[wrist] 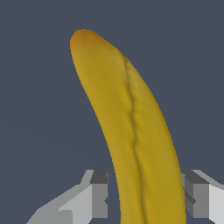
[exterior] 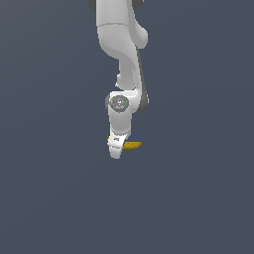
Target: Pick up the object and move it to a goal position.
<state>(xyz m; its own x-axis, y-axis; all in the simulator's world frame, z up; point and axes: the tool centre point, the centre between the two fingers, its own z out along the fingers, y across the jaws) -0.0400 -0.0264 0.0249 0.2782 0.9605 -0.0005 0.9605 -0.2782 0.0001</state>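
A white robot arm (exterior: pixel 121 54) reaches down from twelve o'clock in the exterior view, over a plain dark grey-blue worktop (exterior: pixel 49 198), and ends in a white gripper (exterior: pixel 115 149) near the middle of the picture. Behind that gripper lies a small yellow banana (exterior: pixel 132 145); most of it is hidden, and only one end shows, pointing toward three o'clock. In the wrist view the banana (wrist: pixel 131 127) fills the frame, a long curved body with a crease along its skin and a browner tip. The two grey fingers (wrist: pixel 99 194) stand one on each side of it, with a narrow gap visible on the side of the nearer finger, so the gripper (wrist: pixel 146 197) is spread apart around the fruit and not yet clamped on it. The step in hand looks like the grasp. To do it well, the fingers should close evenly across the banana's width, low enough to catch the thick part, not the rounded top. The curve may make it roll or twist as one pad touches first. No goal marker is visible.
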